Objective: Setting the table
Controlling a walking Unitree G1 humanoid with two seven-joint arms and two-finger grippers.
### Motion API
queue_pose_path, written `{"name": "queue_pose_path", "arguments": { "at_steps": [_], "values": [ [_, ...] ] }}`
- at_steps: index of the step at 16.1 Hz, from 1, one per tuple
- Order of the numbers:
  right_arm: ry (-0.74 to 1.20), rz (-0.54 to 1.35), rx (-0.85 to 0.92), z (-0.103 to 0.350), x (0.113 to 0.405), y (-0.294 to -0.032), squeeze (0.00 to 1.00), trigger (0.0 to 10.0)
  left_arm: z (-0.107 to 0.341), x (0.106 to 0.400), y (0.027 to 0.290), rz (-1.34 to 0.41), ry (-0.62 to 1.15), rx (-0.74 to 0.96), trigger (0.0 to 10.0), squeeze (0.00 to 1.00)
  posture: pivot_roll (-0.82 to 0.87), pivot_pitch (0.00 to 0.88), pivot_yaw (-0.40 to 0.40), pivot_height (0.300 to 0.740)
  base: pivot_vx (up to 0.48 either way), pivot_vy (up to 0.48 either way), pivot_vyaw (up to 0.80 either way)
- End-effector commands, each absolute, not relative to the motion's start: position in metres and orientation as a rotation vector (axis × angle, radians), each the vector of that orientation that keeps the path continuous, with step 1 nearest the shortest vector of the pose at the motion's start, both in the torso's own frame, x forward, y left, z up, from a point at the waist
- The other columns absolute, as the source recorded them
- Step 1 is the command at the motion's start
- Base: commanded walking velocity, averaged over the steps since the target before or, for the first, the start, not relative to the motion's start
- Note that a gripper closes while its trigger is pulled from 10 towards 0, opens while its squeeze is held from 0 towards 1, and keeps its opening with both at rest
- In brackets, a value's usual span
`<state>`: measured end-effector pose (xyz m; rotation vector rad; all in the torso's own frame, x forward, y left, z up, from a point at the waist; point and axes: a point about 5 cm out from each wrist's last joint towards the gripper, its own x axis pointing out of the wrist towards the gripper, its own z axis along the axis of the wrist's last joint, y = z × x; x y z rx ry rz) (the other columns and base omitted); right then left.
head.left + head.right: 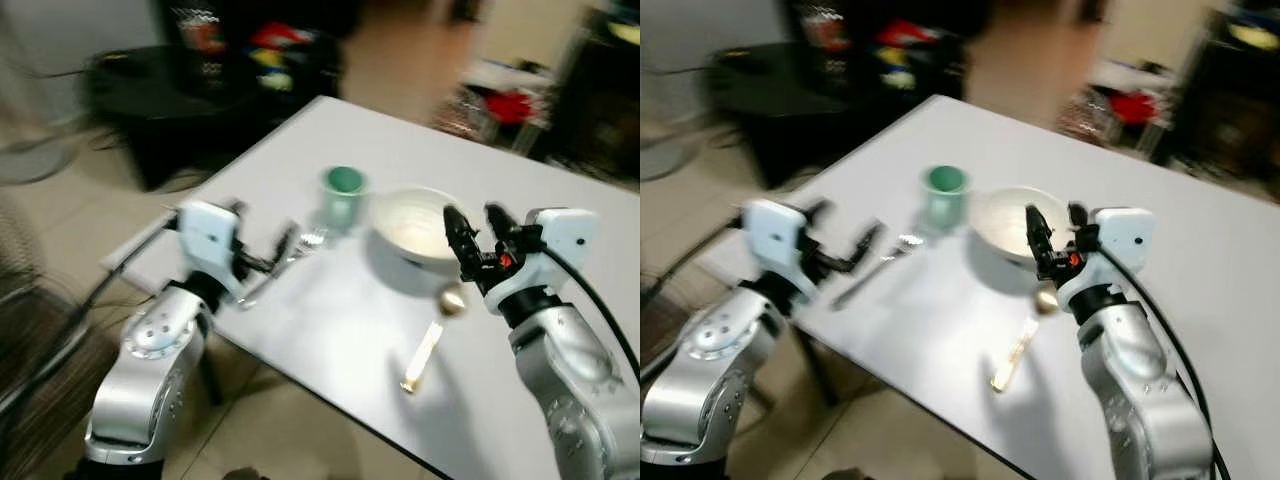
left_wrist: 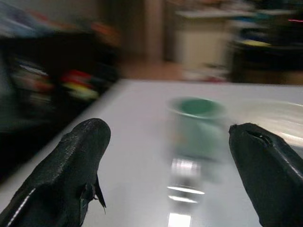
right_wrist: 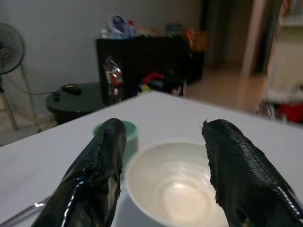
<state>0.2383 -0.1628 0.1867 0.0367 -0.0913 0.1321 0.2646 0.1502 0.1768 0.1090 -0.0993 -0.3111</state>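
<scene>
White tabletop (image 1: pixel 330 340) carries our setting: a green cup (image 1: pixel 343 195) just beside a white bowl (image 1: pixel 418 227), a fork (image 1: pixel 285 262) by the left edge, and a spoon (image 1: pixel 432 340) below the bowl. We judge that we are between placements, arranging tableware. Our left gripper (image 1: pixel 268 258) hovers at the fork, fingers wide and empty; our right gripper (image 1: pixel 478 238) hangs over the bowl's near rim, spread apart. Next we must settle on the cup.
</scene>
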Motion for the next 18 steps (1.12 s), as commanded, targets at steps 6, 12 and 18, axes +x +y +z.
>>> {"name": "queue_pose_path", "arguments": {
  "at_steps": [6,12,18],
  "values": [
    [-0.164,0.035,-0.028,0.183,0.235,-0.172,1.00,10.0,0.195,0.270,0.161,-0.222,-0.202,0.159,10.0,0.00,-0.02,0.000,0.002,0.740,0.000,0.000,0.80],
    [-0.118,0.013,0.059,0.173,0.241,-0.173,1.00,10.0,0.182,0.269,0.168,-0.170,-0.100,0.201,10.0,0.00,-0.03,0.000,-0.012,0.740,0.000,0.000,0.80],
    [-0.112,0.114,0.064,0.173,0.243,-0.158,1.00,10.0,0.177,0.272,0.166,-0.160,-0.043,0.155,10.0,0.00,-0.02,0.000,-0.022,0.740,0.000,0.000,0.80]
  ]
}}
